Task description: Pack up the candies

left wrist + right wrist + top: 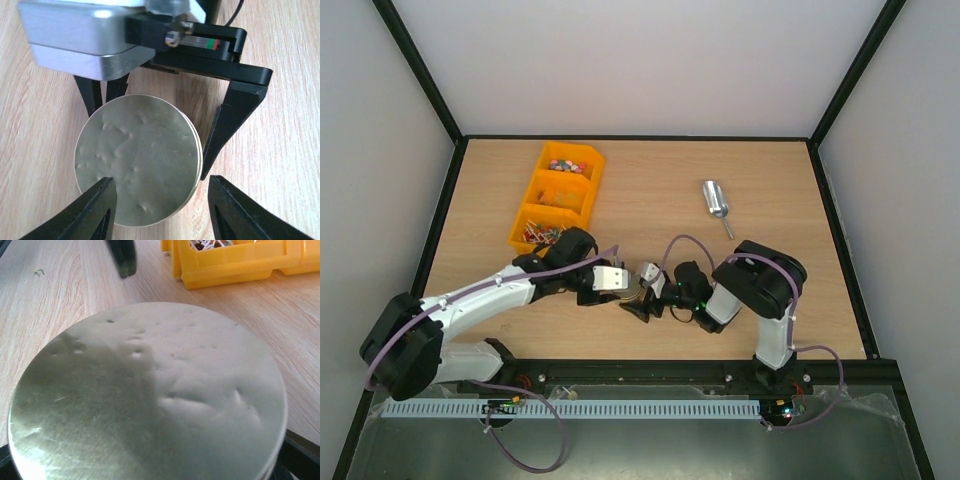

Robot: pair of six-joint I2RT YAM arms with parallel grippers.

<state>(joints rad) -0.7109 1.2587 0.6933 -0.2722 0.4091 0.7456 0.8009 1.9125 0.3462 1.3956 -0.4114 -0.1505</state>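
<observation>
1. The round metal lid (137, 165) covers whatever lies beneath it. It fills the lower part of my right wrist view, with black slivers at the bottom corners.
2. My right pincer (647, 292) is spread wide and clamped on the lid. One finger lies against the rim and the other slips out of sight behind the disc.
3. My left pincer (161, 190) has its fingers apart. One overlaps the lid's near edge, and the other stands just beside the rim with wood showing between.
4. I count one lid, one metal scoop (717, 200) and one yellow bin (595, 180) with three compartments.
5. The candies (566, 165) lie in the bin's far compartment, well apart from both pincers and too tiny to count.
6. Only the top view shows the candies and the scoop on the worktop (770, 180). Only the wrist views show the lid's dents.
</observation>
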